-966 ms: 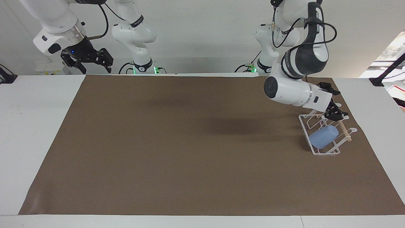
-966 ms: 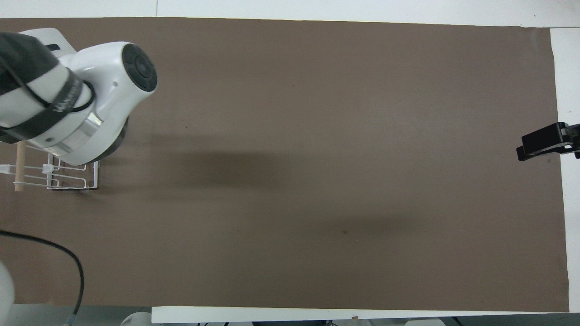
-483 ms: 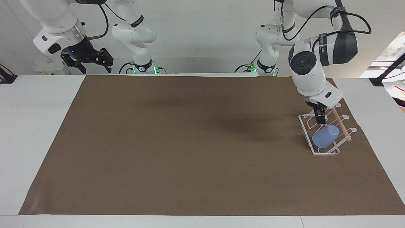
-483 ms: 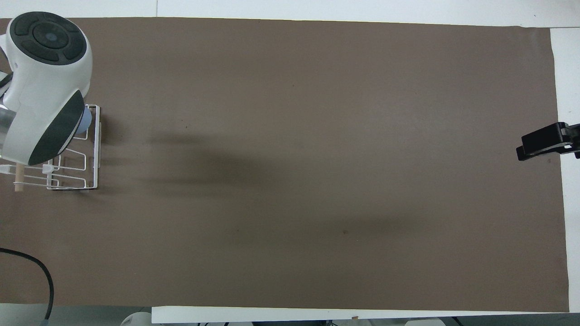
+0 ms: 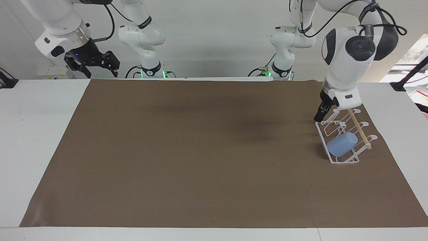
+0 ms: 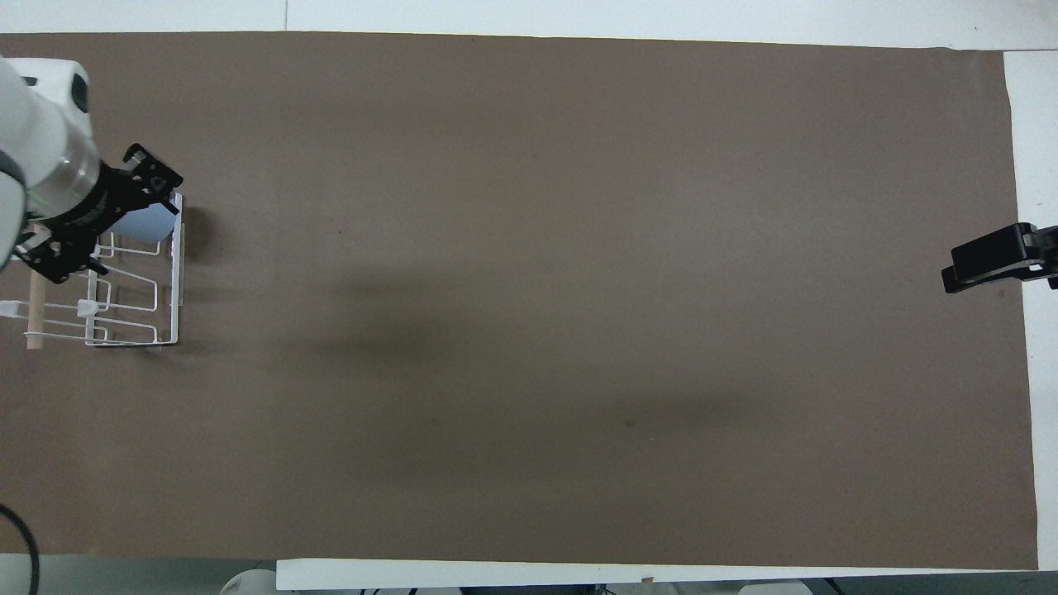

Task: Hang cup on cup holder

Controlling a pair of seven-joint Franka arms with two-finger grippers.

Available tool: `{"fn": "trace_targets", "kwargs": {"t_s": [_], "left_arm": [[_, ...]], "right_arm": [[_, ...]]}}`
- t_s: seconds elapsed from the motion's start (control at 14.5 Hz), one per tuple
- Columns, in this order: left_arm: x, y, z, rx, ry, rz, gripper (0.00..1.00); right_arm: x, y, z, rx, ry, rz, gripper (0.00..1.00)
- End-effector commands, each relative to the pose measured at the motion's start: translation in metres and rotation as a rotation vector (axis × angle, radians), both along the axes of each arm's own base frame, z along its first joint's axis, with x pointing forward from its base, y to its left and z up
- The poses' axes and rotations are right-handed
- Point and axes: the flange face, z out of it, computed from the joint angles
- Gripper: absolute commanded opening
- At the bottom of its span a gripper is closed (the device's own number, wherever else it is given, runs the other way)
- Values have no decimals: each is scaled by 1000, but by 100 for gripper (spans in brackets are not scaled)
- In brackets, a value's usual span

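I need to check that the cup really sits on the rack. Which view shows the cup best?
The facing view: the cup shows whole, tilted on a prong of the cup holder. In the overhead view the left gripper covers most of it; only a blue sliver shows.

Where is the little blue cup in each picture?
Facing view: the small light blue plastic cup hangs on the white wire cup holder, toward the left arm's end of the table.
Overhead view: only a sliver of the cup shows, beside the left end effector.
Shared landmark: the holder's light wooden dowel.
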Motion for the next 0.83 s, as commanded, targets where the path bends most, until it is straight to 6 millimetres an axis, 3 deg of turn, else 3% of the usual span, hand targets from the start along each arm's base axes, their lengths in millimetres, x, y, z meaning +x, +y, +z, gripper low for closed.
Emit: {"fn": "trace_targets", "kwargs": {"t_s": [0.0,0.14,0.28,0.41,0.76], "left_arm": [[-15,24,27,-56,45,-261,100],[-16,36,35,-87,110,-470,100],[-18,32,46,-190,137,-688,100],[-21,44,50,-234,149,-753,100],[-10,34,64,-249,106,-771,100]], "right_arm": [[-5,1,0,12,-12,-14,100],[-5,1,0,12,-12,-14,100],[-5,1,0,12,-12,-14,100],[-5,1,0,13,-10,-13,100],[-5,1,0,12,-10,-14,100]]}}
